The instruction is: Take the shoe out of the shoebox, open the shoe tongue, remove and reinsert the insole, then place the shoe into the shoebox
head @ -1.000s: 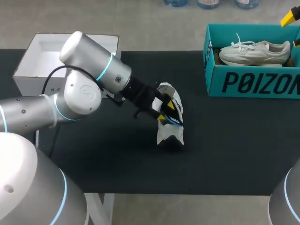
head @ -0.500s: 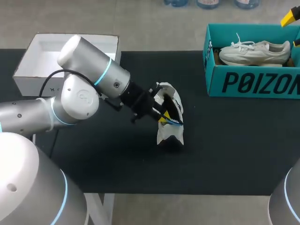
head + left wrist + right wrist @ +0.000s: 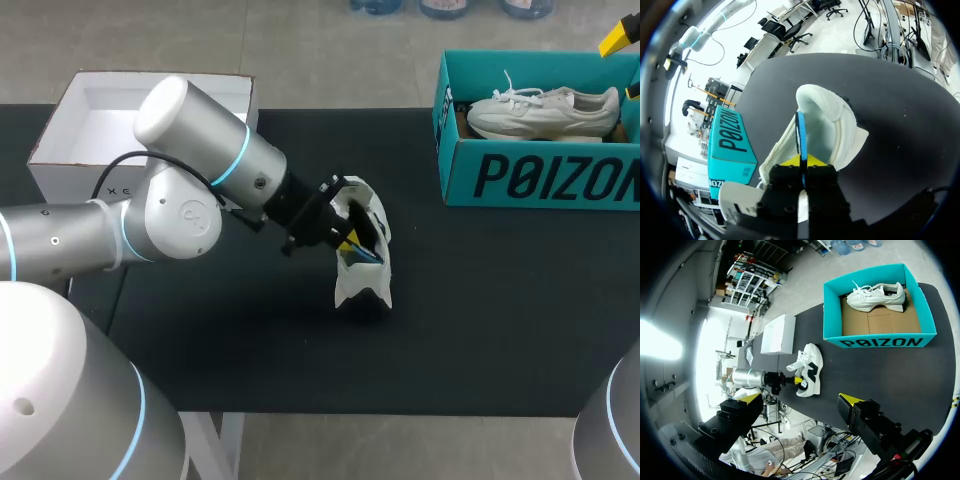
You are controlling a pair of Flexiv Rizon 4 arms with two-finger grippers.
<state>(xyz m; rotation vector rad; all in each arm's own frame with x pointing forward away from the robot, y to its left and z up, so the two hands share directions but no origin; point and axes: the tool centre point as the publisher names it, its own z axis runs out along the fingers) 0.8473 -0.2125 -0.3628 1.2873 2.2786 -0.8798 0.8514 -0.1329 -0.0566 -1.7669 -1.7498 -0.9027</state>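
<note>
One shoe (image 3: 366, 287) stands on the table (image 3: 500, 310), left of the teal shoebox (image 3: 540, 180); my left gripper (image 3: 349, 244) is clamped on its blue insole (image 3: 800, 131), so I should keep it aligned with the opening, without tipping the shoe

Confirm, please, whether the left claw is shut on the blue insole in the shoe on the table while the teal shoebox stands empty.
Not empty: the head view shows a second white shoe lying in the teal shoebox. The left claw is shut on the blue insole in the shoe on the table.
</note>
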